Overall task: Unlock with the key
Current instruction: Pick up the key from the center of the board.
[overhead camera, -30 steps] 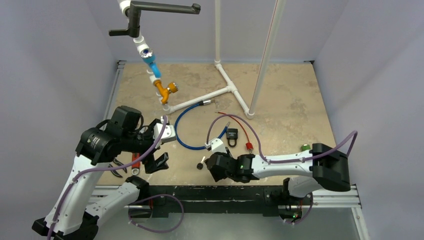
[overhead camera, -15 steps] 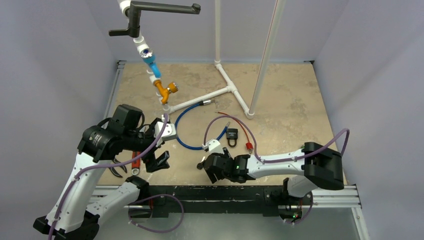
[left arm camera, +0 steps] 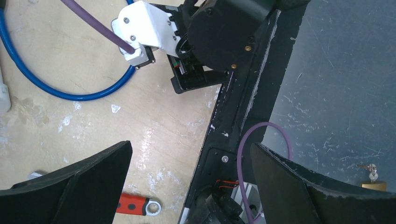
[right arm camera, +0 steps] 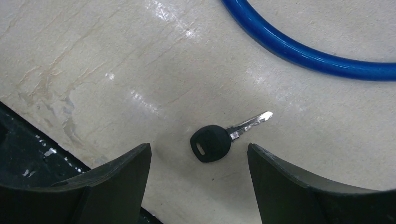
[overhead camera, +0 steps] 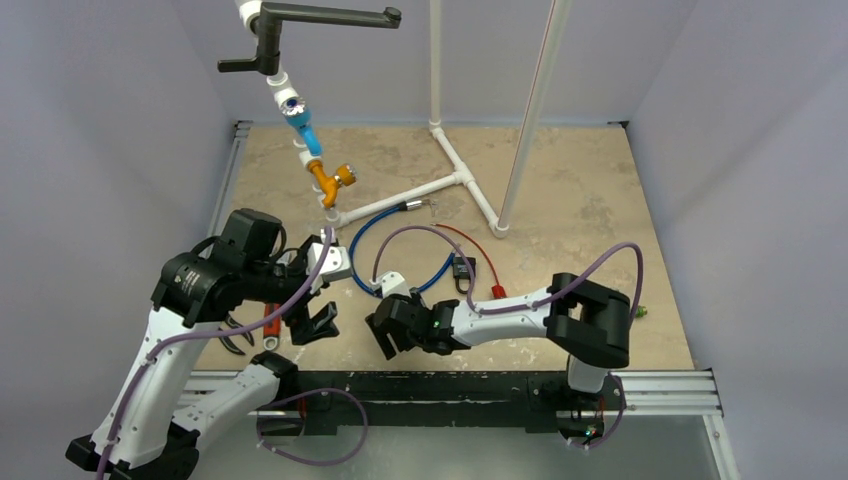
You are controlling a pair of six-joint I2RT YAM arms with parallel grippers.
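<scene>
The key (right arm camera: pixel 212 142) has a black head and a silver blade and lies flat on the beige tabletop. My right gripper (right arm camera: pixel 198 154) hovers open just over it, with the key's head between and slightly ahead of the fingertips, which do not touch it. In the top view the right gripper (overhead camera: pixel 383 340) hides the key. A small black padlock (overhead camera: pixel 463 270) rests a little further back, beside the blue cable loop (overhead camera: pixel 368 272). My left gripper (overhead camera: pixel 318 325) is open and holds nothing at the near left; in its own view the left gripper (left arm camera: pixel 191 186) straddles the table's front edge.
A red-handled wrench (overhead camera: pixel 270 325) and pliers (overhead camera: pixel 235 340) lie under the left arm. White PVC pipes (overhead camera: pixel 440 185) stand on the far half of the table. A red wire (overhead camera: pixel 485 255) runs by the padlock. The black front rail (left arm camera: pixel 233 126) borders the table.
My right arm has swung left along the front edge, from right of the key to over it, and its jaws have spread wider. The left arm has stayed put.
</scene>
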